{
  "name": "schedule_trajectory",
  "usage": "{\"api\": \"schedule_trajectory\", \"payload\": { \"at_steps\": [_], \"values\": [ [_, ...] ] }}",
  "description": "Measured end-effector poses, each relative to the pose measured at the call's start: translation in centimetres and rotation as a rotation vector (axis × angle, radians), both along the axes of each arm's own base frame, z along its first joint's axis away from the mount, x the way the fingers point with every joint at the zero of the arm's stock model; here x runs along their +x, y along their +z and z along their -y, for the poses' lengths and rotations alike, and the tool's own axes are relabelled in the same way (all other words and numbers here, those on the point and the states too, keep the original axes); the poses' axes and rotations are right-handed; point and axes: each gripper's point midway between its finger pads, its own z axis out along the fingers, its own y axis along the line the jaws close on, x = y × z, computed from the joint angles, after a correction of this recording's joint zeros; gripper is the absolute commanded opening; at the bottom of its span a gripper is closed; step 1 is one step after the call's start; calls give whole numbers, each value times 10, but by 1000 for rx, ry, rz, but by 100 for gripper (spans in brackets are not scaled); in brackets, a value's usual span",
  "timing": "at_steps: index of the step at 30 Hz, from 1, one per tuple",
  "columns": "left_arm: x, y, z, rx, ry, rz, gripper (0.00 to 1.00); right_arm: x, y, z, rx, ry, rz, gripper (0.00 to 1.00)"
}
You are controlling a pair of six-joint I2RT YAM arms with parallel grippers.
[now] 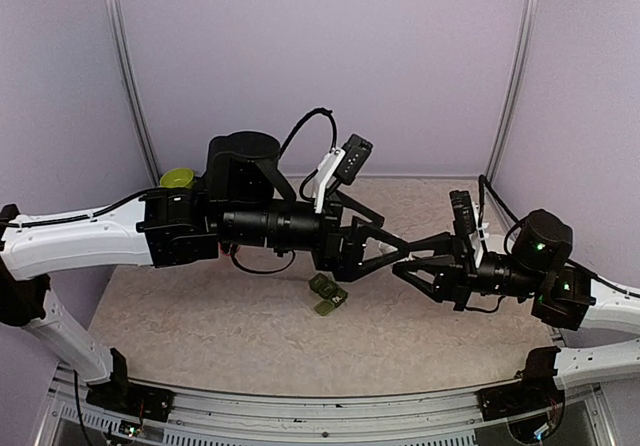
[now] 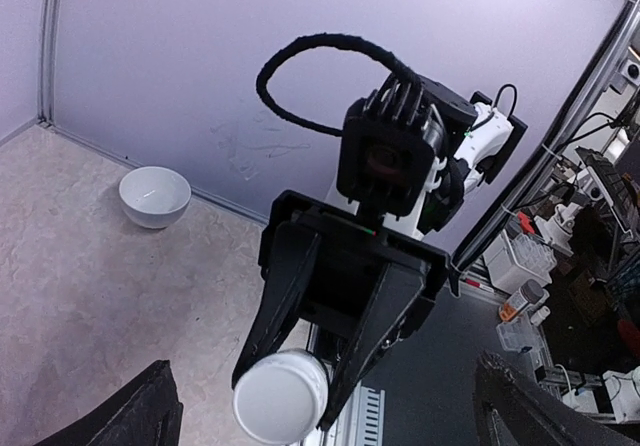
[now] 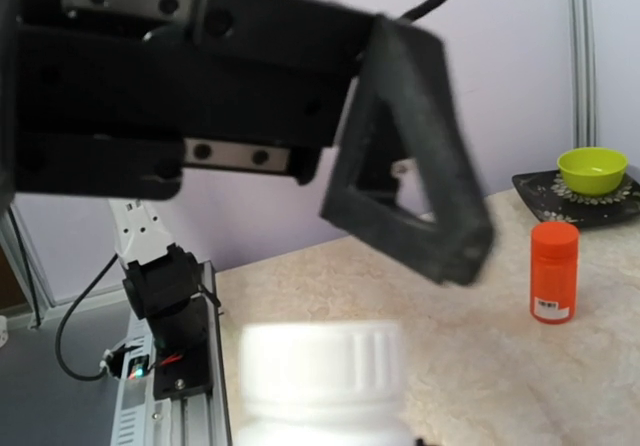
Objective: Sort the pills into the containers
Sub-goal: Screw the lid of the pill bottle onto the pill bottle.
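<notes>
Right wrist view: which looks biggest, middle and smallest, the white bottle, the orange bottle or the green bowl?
1. white bottle, right at the camera.
2. orange bottle.
3. green bowl, farther back, so true sizes are unsure.

Soft, even overhead light left only faint shadows on the surface (image 1: 200,316) beneath the left fingers (image 1: 383,234). In the right wrist view the white bottle (image 3: 322,376) held in the right fingers (image 2: 285,296) was badly blurred, and the left fingers ahead of it were soft too. The orange bottle (image 3: 554,271) beyond them was sharp.
</notes>
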Motion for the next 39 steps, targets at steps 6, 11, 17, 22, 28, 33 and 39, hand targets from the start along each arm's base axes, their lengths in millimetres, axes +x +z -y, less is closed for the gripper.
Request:
{"api": "schedule_trajectory", "payload": {
  "at_steps": [6,11,17,22,28,33,39],
  "values": [
    [10,-10,20,17,3,-4,99,-1,-1,-2,-3,11,-2,0],
    [20,-22,29,40,31,-7,99,-3,2,-2,10,23,4,0],
    [29,-25,28,46,64,-5,99,-6,8,1,28,28,16,0],
    [32,-24,25,40,72,-7,99,-6,11,2,37,26,21,0],
    [30,-21,19,24,71,-6,99,-8,14,5,49,22,26,0],
    [28,-20,14,11,63,-6,99,-8,17,9,61,12,32,0],
    [28,-24,12,9,57,-12,99,-7,16,10,55,4,28,0]
  ]
}}
